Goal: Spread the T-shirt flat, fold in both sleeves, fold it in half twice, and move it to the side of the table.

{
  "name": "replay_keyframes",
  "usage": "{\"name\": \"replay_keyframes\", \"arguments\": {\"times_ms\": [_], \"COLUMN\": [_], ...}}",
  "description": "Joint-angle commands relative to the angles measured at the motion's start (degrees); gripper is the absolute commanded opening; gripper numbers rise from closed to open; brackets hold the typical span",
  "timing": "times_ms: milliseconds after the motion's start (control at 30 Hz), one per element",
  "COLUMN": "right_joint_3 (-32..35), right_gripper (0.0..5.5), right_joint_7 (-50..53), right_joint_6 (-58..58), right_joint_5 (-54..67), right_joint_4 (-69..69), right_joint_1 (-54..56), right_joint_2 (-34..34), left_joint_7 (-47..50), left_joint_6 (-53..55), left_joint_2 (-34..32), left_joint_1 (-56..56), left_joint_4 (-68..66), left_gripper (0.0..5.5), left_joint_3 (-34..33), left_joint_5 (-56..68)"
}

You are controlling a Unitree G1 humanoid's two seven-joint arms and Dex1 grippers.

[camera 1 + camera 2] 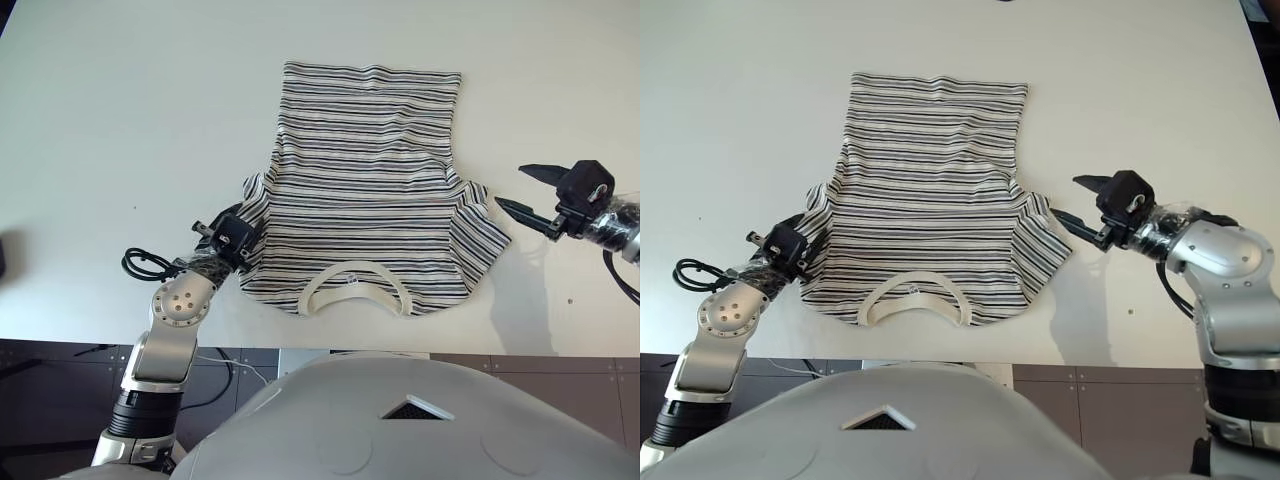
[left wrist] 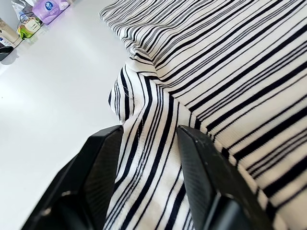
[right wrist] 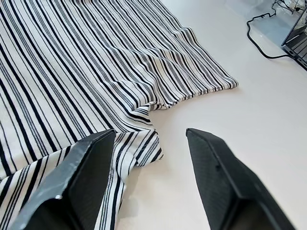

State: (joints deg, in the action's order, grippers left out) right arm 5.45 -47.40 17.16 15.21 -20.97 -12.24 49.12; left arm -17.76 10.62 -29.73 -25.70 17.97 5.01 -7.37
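T-shirt on table, left gripper part open astride sleeve, right gripper wide nearby

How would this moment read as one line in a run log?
T-shirt: flat on table | left gripper: fingers open astride unfolded left sleeve | right gripper: fingers open at unfolded right sleeve edge

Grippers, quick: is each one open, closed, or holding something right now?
Left gripper: open, straddling a sleeve of the T-shirt, not clamped.
Right gripper: open, empty, beside the other sleeve.
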Motion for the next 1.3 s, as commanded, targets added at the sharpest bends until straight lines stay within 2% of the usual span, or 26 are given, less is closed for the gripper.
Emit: {"name": "replay_keyframes", "arguments": {"times_ms": [33, 133, 300, 400, 533, 633, 733, 833, 933, 1100, 1200, 1300], "right_joint_3": [-7.4, -9.8, -5.7, -6.1, -6.3, -5.6, -1.7, 1.8, -1.4, -11.7, -12.2, -11.7], "right_gripper": [2.72, 2.72, 2.72, 2.72, 2.72, 2.72, 2.72, 2.72, 2.72, 2.72, 2.72, 2.72], "right_joint_7": [2.5, 4.1, 2.5, 2.3, 2.5, 3.1, 3.6, 1.0, 1.4, 11.9, 15.0, 16.4], "right_joint_6": [-1.6, -5.9, -8.8, -9.3, -9.9, -10.4, -11.2, -9.6, -8.7, -12.0, -14.3, -15.8], "right_joint_5": [-8.2, -14.6, -13.3, -14.3, -14.7, -14.5, -9.5, -3.0, -4.4, -22.7, -25.1, -25.1], "right_joint_4": [3.8, 10.0, 11.3, 11.6, 12.1, 11.8, 8.4, 1.0, -1.3, 8.8, 16.4, 18.0], "right_joint_1": [-2.2, -7.1, -10.2, -10.4, -10.7, -10.9, -9.1, -6.8, -2.2, -0.3, 0.4, -0.9], "right_joint_2": [-1.4, 0.0, 2.1, 2.3, 1.8, 1.4, -0.7, -0.4, -1.8, -5.5, -7.0, -7.5], "left_joint_7": [-1.7, -1.3, 3.5, 5.1, 0.4, -0.9, -0.2, -0.1, -1.3, -1.8, 2.2, 5.3], "left_joint_6": [2.2, 1.6, 0.1, -1.0, -0.7, -1.8, 0.0, 0.3, -2.1, -6.1, -10.3, -16.1], "left_joint_2": [0.5, 0.5, 4.7, 6.8, 6.0, 4.4, 6.3, 6.7, 5.2, 2.0, 3.5, 3.5], "left_joint_1": [-1.7, -2.4, -5.9, -5.6, -4.0, -4.2, -1.4, -0.7, -2.5, 0.9, 0.0, -3.6], "left_joint_4": [-1.6, -0.2, 5.9, 5.7, 5.9, 2.0, 3.0, 4.2, 5.0, 1.6, -1.5, -3.8], "left_gripper": [2.08, 2.08, 2.08, 2.08, 2.08, 2.08, 2.08, 2.08, 2.08, 2.08, 2.08, 2.08], "left_joint_3": [1.1, 0.2, -3.5, -7.1, -11.2, -13.4, -16.9, -16.7, -15.5, -15.1, -15.3, -14.4], "left_joint_5": [0.0, 0.2, 0.9, 3.0, 9.9, 9.5, 13.8, 14.0, 11.2, 6.1, 1.9, -3.2]}}
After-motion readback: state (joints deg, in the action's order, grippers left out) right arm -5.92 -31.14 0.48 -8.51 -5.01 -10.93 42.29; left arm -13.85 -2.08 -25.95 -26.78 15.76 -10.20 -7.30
